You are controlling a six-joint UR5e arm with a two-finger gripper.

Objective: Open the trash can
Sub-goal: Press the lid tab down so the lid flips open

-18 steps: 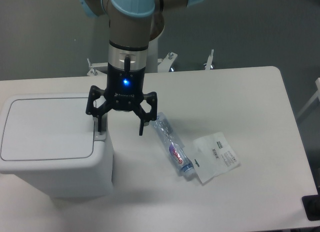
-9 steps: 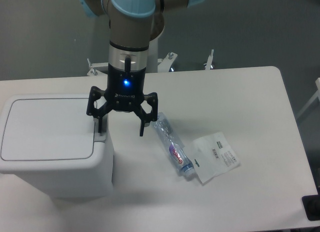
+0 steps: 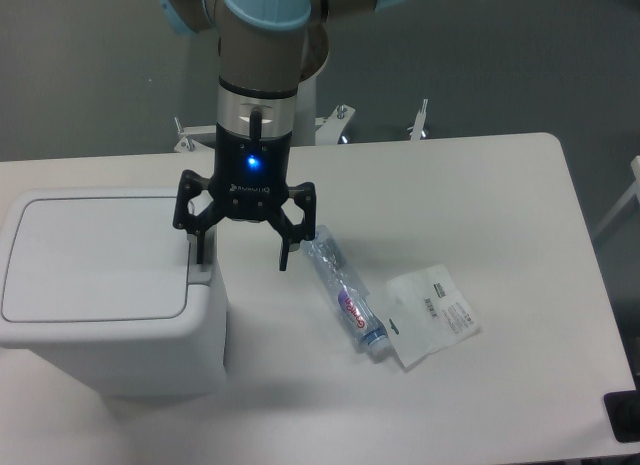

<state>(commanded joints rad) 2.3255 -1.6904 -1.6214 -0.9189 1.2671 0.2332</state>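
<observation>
Hanging nose-down over the white table (image 3: 480, 185), the gripper (image 3: 243, 257) has its jaws spread wide with nothing between them; a blue light glows on its body; one fingertip (image 3: 201, 257) sits at the right-hand edge of the trash can (image 3: 110, 305), at the strip beside the lid (image 3: 95, 257), though actual contact cannot be confirmed from this angle; the other fingertip (image 3: 283, 263) hangs over bare table just right of the can. Trash can stands at the table's left front, lid down flat. Right of the gripper lies a clear plastic tube (image 3: 346, 297) with a red label, set diagonally; a small white packet (image 3: 432, 313) lies touching the tube's lower end.
</observation>
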